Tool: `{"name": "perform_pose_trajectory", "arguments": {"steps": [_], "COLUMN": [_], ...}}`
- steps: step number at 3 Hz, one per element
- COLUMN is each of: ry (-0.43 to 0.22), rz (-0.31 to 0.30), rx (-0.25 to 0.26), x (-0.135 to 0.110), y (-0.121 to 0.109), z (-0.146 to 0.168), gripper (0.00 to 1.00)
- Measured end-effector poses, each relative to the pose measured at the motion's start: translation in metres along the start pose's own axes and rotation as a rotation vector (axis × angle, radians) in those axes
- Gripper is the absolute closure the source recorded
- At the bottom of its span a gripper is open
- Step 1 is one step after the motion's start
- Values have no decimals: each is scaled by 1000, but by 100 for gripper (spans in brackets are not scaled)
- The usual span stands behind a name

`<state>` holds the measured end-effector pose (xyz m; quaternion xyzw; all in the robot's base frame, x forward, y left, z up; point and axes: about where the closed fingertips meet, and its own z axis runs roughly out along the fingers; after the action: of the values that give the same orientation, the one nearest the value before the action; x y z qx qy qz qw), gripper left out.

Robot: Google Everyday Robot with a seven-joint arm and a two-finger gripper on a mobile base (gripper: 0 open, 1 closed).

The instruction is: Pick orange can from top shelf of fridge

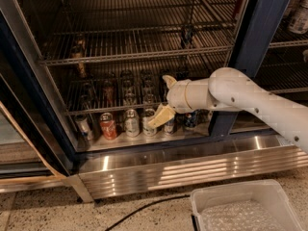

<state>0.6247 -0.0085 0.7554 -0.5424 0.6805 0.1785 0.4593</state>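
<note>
Down low, hand (164, 99) splayed before bottom cans (131, 122), orange can (77, 49) upper left

The white arm (250, 100) reaches in from the right. Its gripper (164, 99) points left. The fingers (161, 117) are spread wide.

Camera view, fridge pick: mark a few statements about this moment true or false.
1. The gripper is shut on the orange can. False: it is open and empty; the can stands at the left of the top shelf.
2. The gripper is low in the fridge, by the bottom row of cans. True.
3. A red can stands in the bottom row. True.
4. The plastic bin lies on the floor at the left. False: it is at the lower right.
</note>
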Motion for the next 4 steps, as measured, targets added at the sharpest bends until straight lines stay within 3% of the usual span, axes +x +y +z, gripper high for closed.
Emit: {"name": "perform_pose_trajectory", "arguments": {"steps": [1, 3, 4], "ry": [-6, -165, -256], "rz": [-8, -126, -140], "rx": [12, 109, 116], "x": [-1, -27, -40], "y": [-2, -51, -73], "z": [7, 55, 80], "gripper": [0, 0, 0]}}
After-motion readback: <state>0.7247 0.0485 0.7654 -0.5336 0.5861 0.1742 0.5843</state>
